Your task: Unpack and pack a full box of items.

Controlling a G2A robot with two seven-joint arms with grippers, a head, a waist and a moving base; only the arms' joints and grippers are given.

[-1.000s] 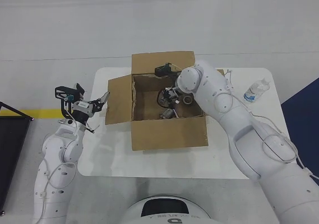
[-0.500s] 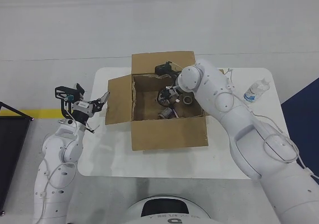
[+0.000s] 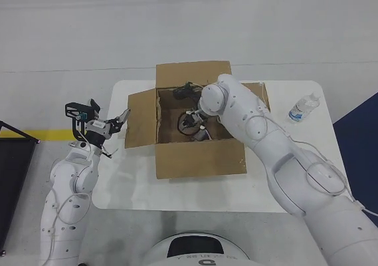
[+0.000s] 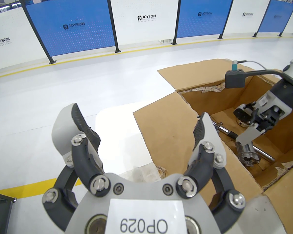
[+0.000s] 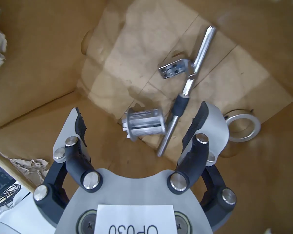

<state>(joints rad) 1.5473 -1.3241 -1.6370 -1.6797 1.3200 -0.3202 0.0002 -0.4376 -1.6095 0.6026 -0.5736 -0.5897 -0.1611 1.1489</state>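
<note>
**A:** How far along are we?

**B:** Early in the unpacking, we judge. The box sits open on the table. A ribbed cylinder, a steel rod, a bracket plate and a ring lie on its floor. A bottle stands on the table outside the box. All the repacking remains.

**A:** Our grippers?

**B:** Our right gripper hangs wide open and empty inside the box, over the cylinder and rod. Our left gripper is also spread and empty, beside the box's left flap.

**A:** What differs from a second ago?

**B:** Our right gripper has slid from the box's right side toward its middle. Our left hasn't moved.

A white table bears an open cardboard box and, well apart, seemingly a water bottle.
</note>
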